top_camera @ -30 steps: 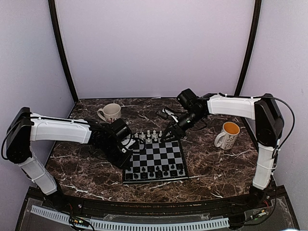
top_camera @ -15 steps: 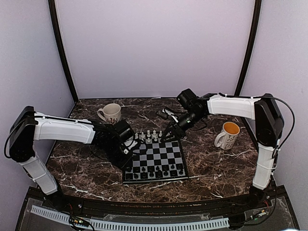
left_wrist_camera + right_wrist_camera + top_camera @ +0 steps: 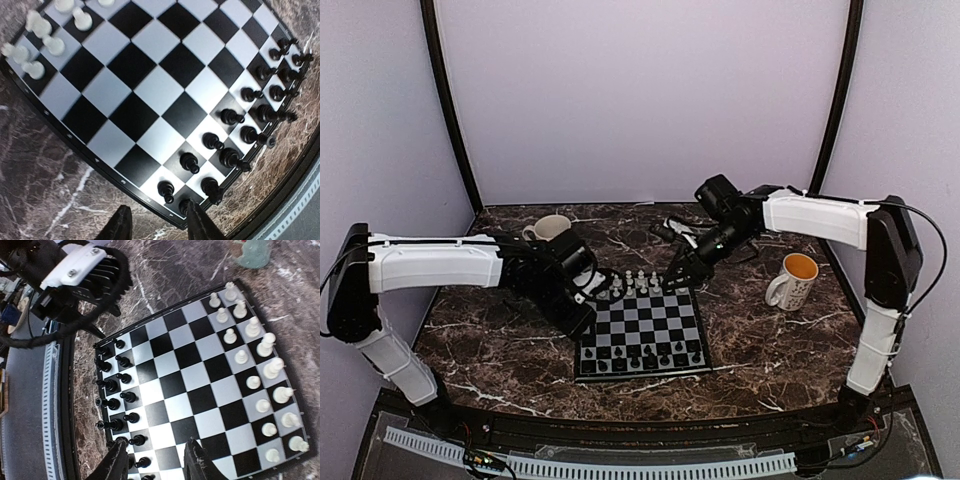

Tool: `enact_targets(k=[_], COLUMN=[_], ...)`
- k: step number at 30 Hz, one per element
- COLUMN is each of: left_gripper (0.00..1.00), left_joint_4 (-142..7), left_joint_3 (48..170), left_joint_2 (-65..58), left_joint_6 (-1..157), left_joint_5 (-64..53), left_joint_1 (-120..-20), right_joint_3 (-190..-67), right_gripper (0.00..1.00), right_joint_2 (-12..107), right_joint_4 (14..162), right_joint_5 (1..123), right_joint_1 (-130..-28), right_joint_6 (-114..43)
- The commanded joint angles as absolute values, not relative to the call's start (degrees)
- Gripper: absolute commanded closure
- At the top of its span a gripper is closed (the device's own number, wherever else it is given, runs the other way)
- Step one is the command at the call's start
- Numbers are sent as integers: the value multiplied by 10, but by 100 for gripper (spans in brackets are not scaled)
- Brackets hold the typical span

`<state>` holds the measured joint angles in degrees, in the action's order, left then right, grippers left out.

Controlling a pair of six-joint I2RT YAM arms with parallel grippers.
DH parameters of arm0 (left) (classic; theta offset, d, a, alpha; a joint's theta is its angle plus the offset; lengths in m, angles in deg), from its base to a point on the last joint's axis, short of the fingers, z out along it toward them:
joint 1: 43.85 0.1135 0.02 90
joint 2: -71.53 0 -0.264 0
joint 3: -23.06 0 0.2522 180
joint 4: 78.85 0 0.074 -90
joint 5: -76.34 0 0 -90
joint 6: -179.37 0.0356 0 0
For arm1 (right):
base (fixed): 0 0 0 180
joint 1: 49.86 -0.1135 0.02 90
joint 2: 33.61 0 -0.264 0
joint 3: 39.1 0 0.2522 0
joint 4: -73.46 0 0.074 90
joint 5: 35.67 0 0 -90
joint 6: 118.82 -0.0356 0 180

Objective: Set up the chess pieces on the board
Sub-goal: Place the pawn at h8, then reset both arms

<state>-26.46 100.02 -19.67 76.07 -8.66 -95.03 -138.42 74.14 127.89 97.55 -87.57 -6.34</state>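
— How are the left jaws found?
— Parted, with nothing held; only the board's edge and the marbled tabletop (image 3: 45,165) are seen in the gap. The right jaws are likewise parted and empty.
— Which way is the board set from them?
— The board (image 3: 650,322) lies just ahead of the left jaws, with its corner of black pieces (image 3: 213,141) nearest. The right jaws are hung over its far right edge, by the white pieces (image 3: 254,382). Both colours are ranked two-deep, so little is judged left to do.
— And the containers?
— The right mug (image 3: 794,278) is shown orange inside. What the left mug (image 3: 552,228) holds cannot be told.
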Motion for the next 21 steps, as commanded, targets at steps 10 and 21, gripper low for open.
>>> enact_targets(k=[10,21], left_gripper=[40,2], left_joint_4=[-428,-663], left_joint_3=[1011,969], left_joint_2=[-59,6], left_joint_6=[839,893], left_joint_5=[-308,-470], left_joint_1=[-915,-861], right_joint_3=[-1207,-1120], right_gripper=[36,1], right_joint_2=[437,304], right_joint_4=[1080,1016], right_joint_5=[745,553], right_joint_1=[-807,-696], right_joint_6=[-139,-247])
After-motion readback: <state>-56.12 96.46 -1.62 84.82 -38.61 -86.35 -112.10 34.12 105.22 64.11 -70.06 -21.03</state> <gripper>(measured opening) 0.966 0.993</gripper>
